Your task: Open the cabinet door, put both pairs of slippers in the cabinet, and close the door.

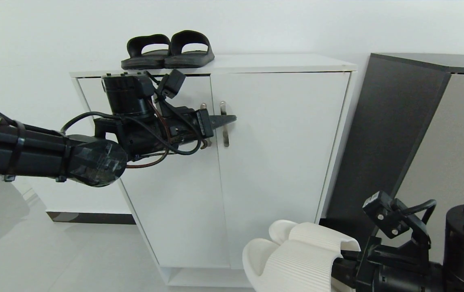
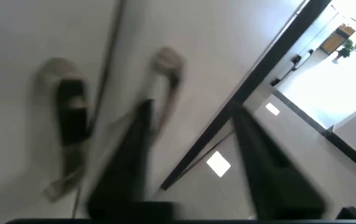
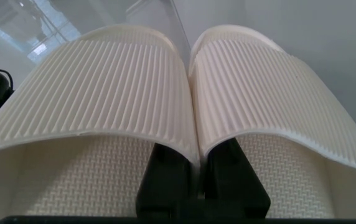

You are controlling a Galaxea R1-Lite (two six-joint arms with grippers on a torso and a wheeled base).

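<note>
The white cabinet [image 1: 280, 170] stands with both doors shut. Two metal handles flank the centre seam, the left door's [image 1: 203, 107] and the right door's [image 1: 225, 134]. My left gripper [image 1: 232, 119] is open at handle height, its tips at the right door's handle [image 2: 165, 68], with the other handle [image 2: 66, 124] off to the side. A pair of black slippers [image 1: 169, 50] rests on the cabinet top. Low at the right, my right gripper [image 3: 196, 171] is shut on the pair of white ribbed slippers [image 1: 293, 255], pinching their adjoining inner sides [image 3: 193, 124].
A dark grey cabinet [image 1: 394, 121] stands right beside the white one. A plain white wall is behind, and glossy floor [image 1: 53, 251] stretches to the left and in front of the cabinet.
</note>
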